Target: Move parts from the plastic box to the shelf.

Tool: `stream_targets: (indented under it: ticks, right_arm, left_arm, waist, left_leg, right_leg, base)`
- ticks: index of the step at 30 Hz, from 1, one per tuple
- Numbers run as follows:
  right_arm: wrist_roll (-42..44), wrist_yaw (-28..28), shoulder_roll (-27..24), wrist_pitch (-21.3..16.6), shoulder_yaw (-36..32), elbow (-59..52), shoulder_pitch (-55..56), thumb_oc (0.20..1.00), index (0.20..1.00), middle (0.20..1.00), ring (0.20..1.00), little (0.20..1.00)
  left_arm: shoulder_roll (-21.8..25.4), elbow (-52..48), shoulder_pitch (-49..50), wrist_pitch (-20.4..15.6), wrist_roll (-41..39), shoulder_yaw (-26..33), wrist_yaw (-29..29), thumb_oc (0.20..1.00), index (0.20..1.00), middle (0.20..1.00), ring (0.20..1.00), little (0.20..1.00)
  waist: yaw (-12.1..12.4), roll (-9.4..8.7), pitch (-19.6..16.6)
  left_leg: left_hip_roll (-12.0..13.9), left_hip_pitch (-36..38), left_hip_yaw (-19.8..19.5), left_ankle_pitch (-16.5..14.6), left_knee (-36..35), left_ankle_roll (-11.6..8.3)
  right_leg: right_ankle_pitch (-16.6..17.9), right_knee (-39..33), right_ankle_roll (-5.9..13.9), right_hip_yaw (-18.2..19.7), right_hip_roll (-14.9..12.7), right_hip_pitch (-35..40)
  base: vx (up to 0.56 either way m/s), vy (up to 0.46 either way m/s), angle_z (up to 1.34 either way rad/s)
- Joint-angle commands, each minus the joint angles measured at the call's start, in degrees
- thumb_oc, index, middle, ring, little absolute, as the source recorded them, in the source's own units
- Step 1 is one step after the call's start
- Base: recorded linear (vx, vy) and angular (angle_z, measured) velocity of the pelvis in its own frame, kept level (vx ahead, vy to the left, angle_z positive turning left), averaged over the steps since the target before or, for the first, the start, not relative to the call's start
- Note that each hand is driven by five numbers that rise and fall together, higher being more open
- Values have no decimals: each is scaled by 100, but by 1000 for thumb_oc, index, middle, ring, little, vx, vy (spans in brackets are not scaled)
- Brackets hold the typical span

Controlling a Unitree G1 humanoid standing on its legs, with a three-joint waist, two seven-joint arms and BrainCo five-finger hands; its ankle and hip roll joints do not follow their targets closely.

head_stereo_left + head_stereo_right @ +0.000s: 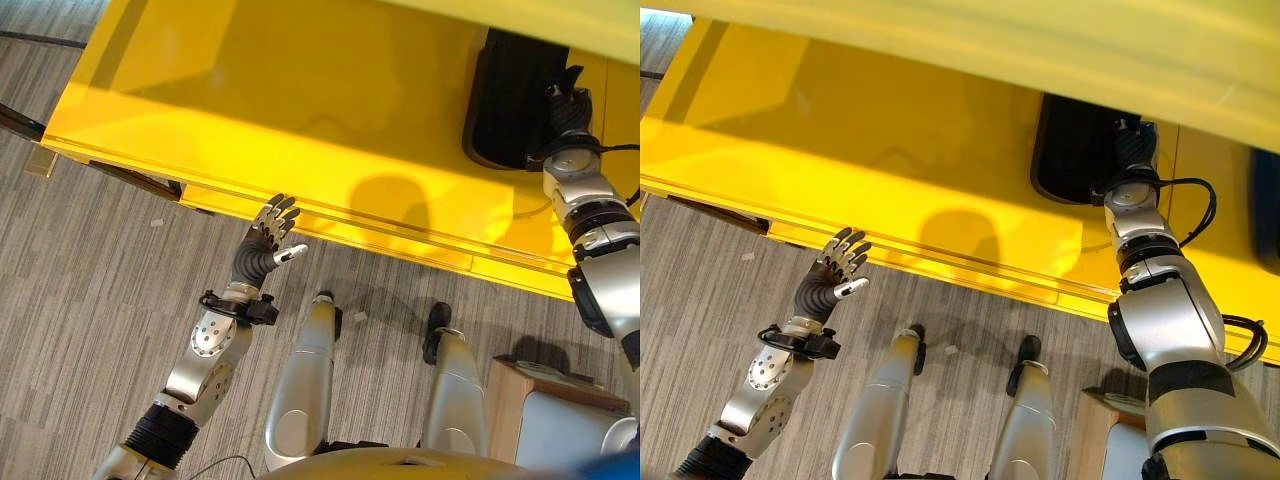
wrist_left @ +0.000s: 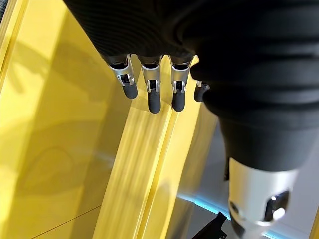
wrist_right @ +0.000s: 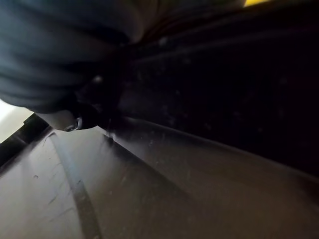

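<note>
On the yellow shelf (image 1: 300, 110) my right hand (image 1: 566, 105) reaches into the black part (image 1: 505, 100), fingers partly in view; left hand (image 1: 270, 235) spread at its edge.

- The right robot hand (image 3: 65, 64) shows only its dark ribbed cover, close up.
- A black ribbed part (image 3: 224, 89) lies beside it.
- A dark smooth surface (image 3: 149, 199) lies beneath.

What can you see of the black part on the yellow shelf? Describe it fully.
The black part is dark, ribbed and rounded at its corners, looking like plastic or rubber. It lies flat on the yellow shelf, its far end hidden under the shelf board above. The right hand reaches onto it; its fingers are partly in view.
</note>
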Motion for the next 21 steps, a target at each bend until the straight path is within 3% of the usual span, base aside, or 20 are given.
stream_targets:
  ticks: [1, 7, 8, 21]
  right_arm:
    - [-194, -118, -186, -76, -93, 98, 264, 200, 200, 200, 200, 200]
    - [-215, -123, -117, -68, -110, 128, 291, 200, 200, 200, 200, 200]
    - [-214, -140, -116, -76, -112, 124, 288, 1000, 1000, 1000, 1000, 1000]
    - [-357, -199, -269, -201, -47, -455, 322, 1000, 1000, 1000, 1000, 1000]
  left_arm:
    - [30, -289, -3, -71, -21, -91, -95, 1000, 1000, 1000, 1000, 1000]
    - [43, -292, -8, -80, -23, -83, -92, 1000, 1000, 1000, 1000, 1000]
    - [49, -300, -22, -81, -21, -87, -87, 1000, 1000, 1000, 1000, 1000]
    - [69, -273, 4, -113, -12, -104, -108, 1000, 1000, 1000, 1000, 1000]
  waist:
    - [57, 91, 162]
    - [68, 92, 164]
    - [74, 94, 165]
    - [51, 51, 167]
  left_leg:
    - [125, -126, -131, 197, -115, -153]
    - [128, -125, -121, 200, -128, -145]
    - [126, -128, -115, 206, -130, -144]
    - [141, -178, -120, 214, -97, -145]
  right_leg:
    - [-769, 1361, -304, 62, 90, -152]
    - [-765, 1347, -290, 35, 75, -127]
    - [-763, 1340, -289, 32, 71, -120]
    - [-768, 1397, -284, 57, 72, -188]
  base:
    - [0, 0, 0]
    - [0, 0, 0]
    - [0, 0, 0]
    - [0, 0, 0]
